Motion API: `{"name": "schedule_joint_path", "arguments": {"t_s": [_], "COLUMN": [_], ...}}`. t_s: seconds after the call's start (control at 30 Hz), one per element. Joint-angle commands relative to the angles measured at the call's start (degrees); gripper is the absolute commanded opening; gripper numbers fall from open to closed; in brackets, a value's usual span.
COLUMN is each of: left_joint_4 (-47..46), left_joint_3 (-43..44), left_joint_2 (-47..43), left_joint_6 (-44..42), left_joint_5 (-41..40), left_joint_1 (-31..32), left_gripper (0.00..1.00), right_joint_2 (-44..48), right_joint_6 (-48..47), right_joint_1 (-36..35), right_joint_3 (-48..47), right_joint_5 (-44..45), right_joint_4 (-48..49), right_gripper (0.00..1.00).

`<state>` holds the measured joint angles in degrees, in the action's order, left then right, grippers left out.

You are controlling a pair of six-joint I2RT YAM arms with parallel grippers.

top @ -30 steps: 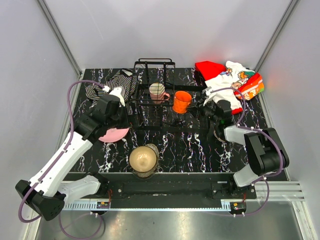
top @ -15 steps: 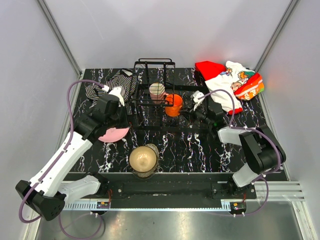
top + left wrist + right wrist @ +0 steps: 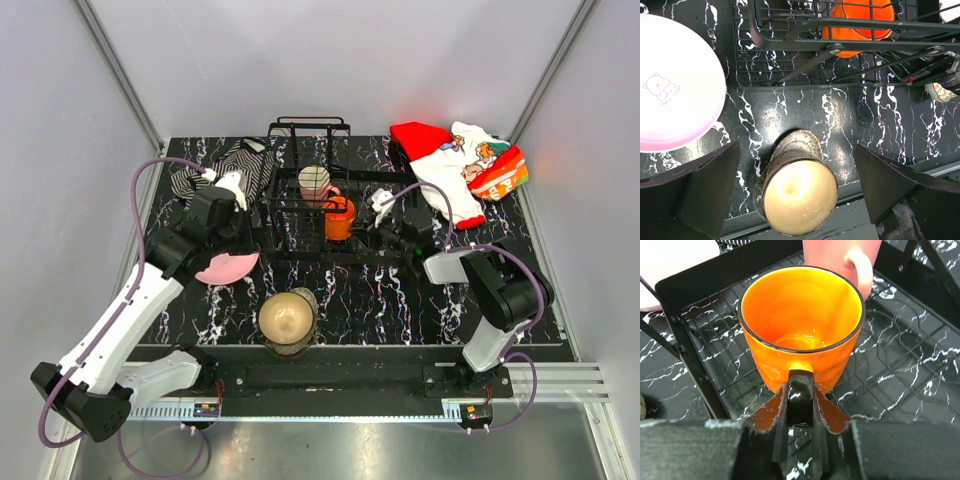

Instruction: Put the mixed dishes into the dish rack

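**A:** Right wrist view first. What are the right fingers [image 3: 827,415] doing?

**B:** They are clenched on the handle of the small orange cup [image 3: 800,315], one pad on each side of it. The cup lies straight ahead of them, with its handle pointing back at the wrist. Its long axis is upright and its mouth faces up.

**A:** And where is the cup relative to the dish rack [image 3: 690,280]?

**B:** It is inside the black frame, over the wire floor. The cream-pink mug [image 3: 840,255] stands just beyond it, very close. I cannot tell whether the cup's base touches the wires yet.

**A:** So what does the coming move turn on?

**B:** I'd say a move further left into the rack, toward the mug, then letting go and backing away along the handle line. Going too far forward risks knocking the mug.

**A:** What about the left fingers [image 3: 705,190]?

**B:** They are spread wide with nothing between them, hanging above the tabletop [image 3: 850,130]. The brownish bowl [image 3: 797,195] sits directly below the gap, and the pink round plate [image 3: 670,85] lies off to one side. Both are outside the rack.

**A:** Which arm is nearer to those two?

**B:** The left one, clearly. The overhead view shows the plate [image 3: 228,268] and the bowl [image 3: 287,318] on its side of the tabletop, so I'd leave them to that arm.
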<state>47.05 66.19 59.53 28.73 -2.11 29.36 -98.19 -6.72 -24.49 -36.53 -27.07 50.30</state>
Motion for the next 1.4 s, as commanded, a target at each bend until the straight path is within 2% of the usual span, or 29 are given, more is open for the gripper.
{"name": "schedule_joint_path", "arguments": {"t_s": [0.0, 0.9, 1.37], "left_joint_4": [-1.26, -0.91, -0.73], "left_joint_3": [2.62, 3.06, 2.89], "left_joint_2": [-0.11, 1.73, 1.91], "left_joint_6": [-1.31, -2.28, -2.36], "left_joint_5": [-0.09, 1.23, 1.41], "left_joint_1": [-0.71, -3.17, -4.49], "left_gripper": [0.99, 0.99, 0.99], "right_joint_2": [-0.33, -13.51, -17.47], "right_joint_6": [-1.89, 0.83, 2.76], "right_joint_1": [-0.91, -3.19, -3.55], "right_joint_3": [-4.24, -9.69, -13.12], "right_joint_5": [-0.18, -4.74, -8.96], "right_joint_4": [11.39, 25.89, 26.77], "right_gripper": [0.0, 0.0, 0.0]}}
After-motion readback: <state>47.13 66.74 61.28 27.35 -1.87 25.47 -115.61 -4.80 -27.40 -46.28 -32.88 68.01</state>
